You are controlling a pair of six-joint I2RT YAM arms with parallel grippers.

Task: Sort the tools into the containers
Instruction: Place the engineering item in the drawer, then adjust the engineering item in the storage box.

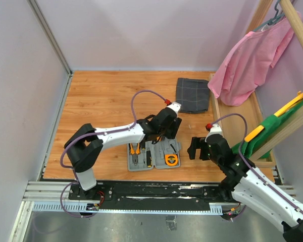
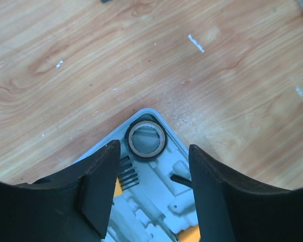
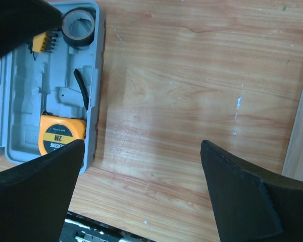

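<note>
The grey tool case (image 1: 180,149) lies open near the table's front edge. Its left half holds orange-handled pliers and a screwdriver (image 1: 139,154). The right half holds an orange tape measure (image 1: 171,160) (image 3: 60,138), a black tape roll (image 2: 146,139) (image 3: 78,26), a yellow bit holder (image 3: 44,41) and a black hex key (image 3: 82,88). My left gripper (image 1: 169,132) (image 2: 154,147) hangs open over the case's (image 2: 161,181) far right corner, nothing between its fingers. My right gripper (image 1: 197,148) (image 3: 142,145) stands wide open over bare wood just right of the case (image 3: 97,75).
A dark grey checked folded cloth (image 1: 193,95) lies at the back of the table. A wooden rack with a pink garment (image 1: 247,60) and a green cloth on a yellow hanger (image 1: 278,126) stands along the right side. Walls close in the left and back.
</note>
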